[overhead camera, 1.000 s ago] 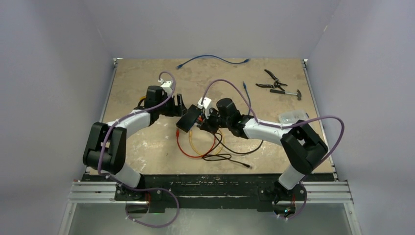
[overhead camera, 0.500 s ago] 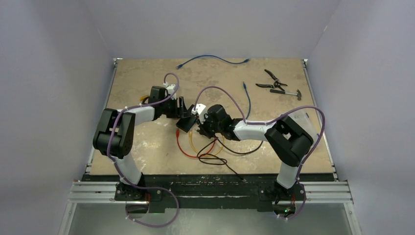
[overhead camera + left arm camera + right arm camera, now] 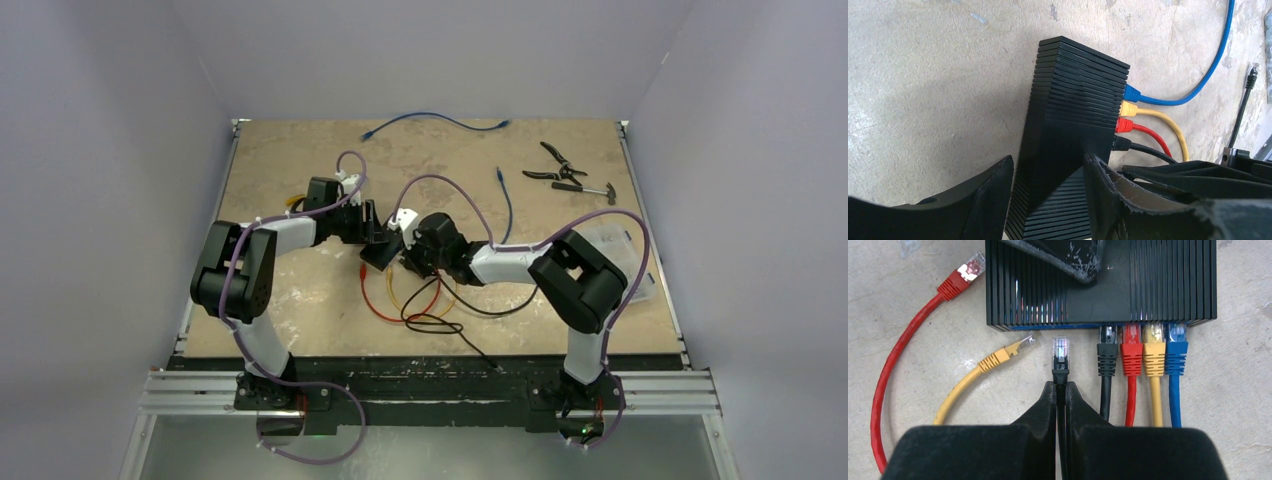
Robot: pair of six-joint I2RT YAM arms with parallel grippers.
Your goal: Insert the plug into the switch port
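The black ribbed switch (image 3: 1148,285) lies flat mid-table (image 3: 378,252), ports facing my right wrist. Black, red, yellow and blue cables sit in four neighbouring ports. My right gripper (image 3: 1060,386) is shut on a black cable just behind its black plug (image 3: 1060,351). That plug points at the free port left of the plugged black one, a short gap away. My left gripper (image 3: 1048,172) straddles the switch (image 3: 1073,110) with jaws apart. One of its fingers (image 3: 1068,260) lies over the top face. A sliver of table shows beside the other finger (image 3: 990,195).
A loose yellow plug (image 3: 1015,347) and a loose red plug (image 3: 965,272) lie left of the held plug. Cable loops (image 3: 420,300) trail toward the near edge. Pliers (image 3: 553,165), a small hammer (image 3: 585,188), a blue cable (image 3: 435,118) and a clear packet (image 3: 615,245) lie further off.
My left jaws have narrowed around the switch. My right arm has come down near the switch with the plug, dragging the black cable along.
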